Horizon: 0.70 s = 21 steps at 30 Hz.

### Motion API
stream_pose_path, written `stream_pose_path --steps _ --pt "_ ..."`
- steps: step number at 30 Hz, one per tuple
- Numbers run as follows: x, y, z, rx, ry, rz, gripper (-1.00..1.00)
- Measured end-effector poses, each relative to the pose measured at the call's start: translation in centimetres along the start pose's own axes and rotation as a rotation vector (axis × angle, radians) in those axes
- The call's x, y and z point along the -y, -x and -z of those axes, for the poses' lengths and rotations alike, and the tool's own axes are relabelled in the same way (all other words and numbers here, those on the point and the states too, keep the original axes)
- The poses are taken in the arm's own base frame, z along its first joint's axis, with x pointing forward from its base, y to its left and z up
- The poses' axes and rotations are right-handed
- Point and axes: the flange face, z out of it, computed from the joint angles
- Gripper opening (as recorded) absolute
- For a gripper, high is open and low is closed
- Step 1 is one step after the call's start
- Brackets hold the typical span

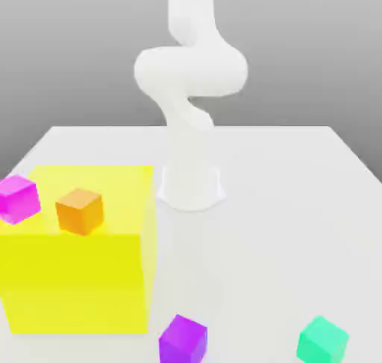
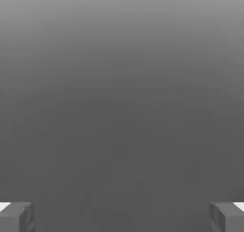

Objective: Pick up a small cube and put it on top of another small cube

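No step is judged complete. The teal cube (image 1: pixel 322 340) rests on the table (image 1: pixel 298 205), well apart from the orange cube (image 1: pixel 79 210) atop the yellow block (image 1: pixel 82 279). The gripper (image 2: pixel 122 216) is spread wide, holding nothing. Grasp, transfer and stacking remain.

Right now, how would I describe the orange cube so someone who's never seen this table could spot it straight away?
Find the large yellow block at the exterior view's left of the white table. Two small cubes sit on top of it: the orange cube stands nearer the block's middle, and the magenta cube is at its left edge. It is the only orange thing; the purple cube and teal cube lie on the table.
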Motion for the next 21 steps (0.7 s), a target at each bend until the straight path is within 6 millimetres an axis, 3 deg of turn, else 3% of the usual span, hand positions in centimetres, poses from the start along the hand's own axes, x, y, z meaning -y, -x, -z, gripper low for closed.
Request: stream_pose_path --steps 5,10,16,21 --pt "1.9 2.4 -9.2 0.110 0.074 0.114 0.00" --pt "2.9 6.3 -17.8 0.222 0.138 0.229 0.00" --pt "2.6 12.7 -27.4 0.364 0.202 0.368 0.00" --pt "1.5 19.8 -34.3 0.490 0.242 0.493 0.00"
